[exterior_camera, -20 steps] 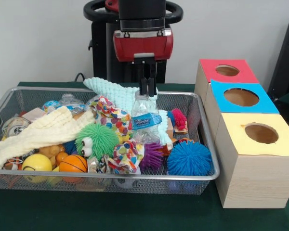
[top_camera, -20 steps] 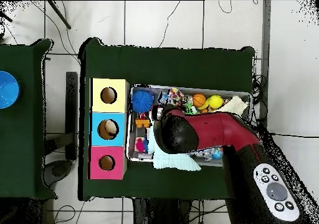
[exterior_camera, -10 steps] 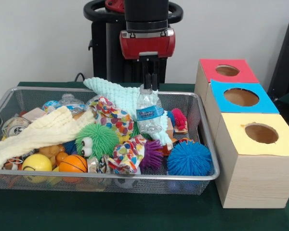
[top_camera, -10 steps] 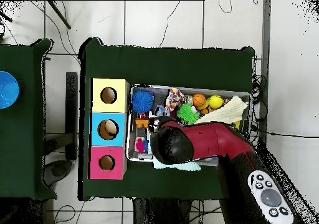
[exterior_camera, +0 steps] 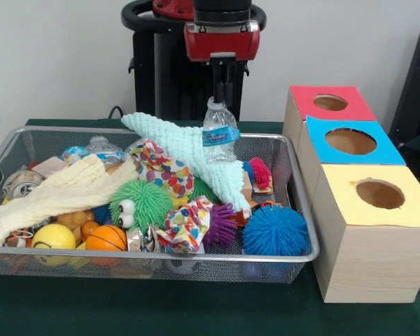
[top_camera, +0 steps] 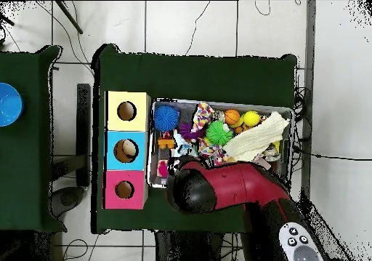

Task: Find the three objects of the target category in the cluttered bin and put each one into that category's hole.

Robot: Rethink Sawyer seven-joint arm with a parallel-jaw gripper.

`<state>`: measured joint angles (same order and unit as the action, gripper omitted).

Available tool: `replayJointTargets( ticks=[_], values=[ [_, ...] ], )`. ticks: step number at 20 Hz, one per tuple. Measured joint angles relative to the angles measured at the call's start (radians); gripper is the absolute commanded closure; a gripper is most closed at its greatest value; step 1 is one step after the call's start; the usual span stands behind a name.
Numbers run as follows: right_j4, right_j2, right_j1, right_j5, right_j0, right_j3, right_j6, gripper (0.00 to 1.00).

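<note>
While the wire bin [exterior_camera: 302, 210] lies crowded with cloths and toys, the gripper [exterior_camera: 224, 89] holds a water bottle [exterior_camera: 219, 138] by its neck, jaws closed narrow on it, clear above the clutter. Held only at the top, the bottle may swing or slip loose in transit. Open air lies between the bin's rim and the boxes [exterior_camera: 367, 238]; the blue-topped hole [exterior_camera: 351, 141] looks widest.

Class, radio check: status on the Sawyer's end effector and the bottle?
End effector shut on water bottle by its neck. Bottle clear above wire bin. Nothing blocking toward the boxes.
</note>
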<state>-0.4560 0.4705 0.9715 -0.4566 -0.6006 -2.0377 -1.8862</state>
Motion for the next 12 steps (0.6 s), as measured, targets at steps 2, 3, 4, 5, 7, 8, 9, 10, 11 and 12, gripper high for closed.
replayJointTargets(
  ticks=[2, 3, 4, 5, 7, 8, 9, 10, 11, 12],
  values=[
    [0.022, -0.001, 0.028, 0.0, 0.008, -0.02, 0.0, 1.0],
    [0.035, -0.001, 0.044, 0.0, 0.011, -0.03, 0.0, 1.0],
    [0.047, -0.001, 0.059, 0.0, 0.015, -0.04, 0.0, 1.0],
    [0.057, -0.002, 0.072, 0.0, 0.018, -0.047, 0.0, 1.0],
    [0.092, -0.004, 0.117, 0.0, 0.029, -0.066, 0.0, 1.0],
    [0.105, -0.006, 0.134, 0.0, 0.034, -0.07, 0.0, 1.0],
    [0.113, -0.008, 0.147, 0.0, 0.038, -0.073, 0.0, 1.0],
    [0.121, -0.01, 0.16, 0.0, 0.042, -0.076, 0.0, 1.0],
    [0.134, -0.016, 0.182, 0.0, 0.052, -0.079, 0.0, 1.0],
    [0.137, -0.018, 0.187, 0.0, 0.055, -0.079, 0.0, 1.0]
  ],
)
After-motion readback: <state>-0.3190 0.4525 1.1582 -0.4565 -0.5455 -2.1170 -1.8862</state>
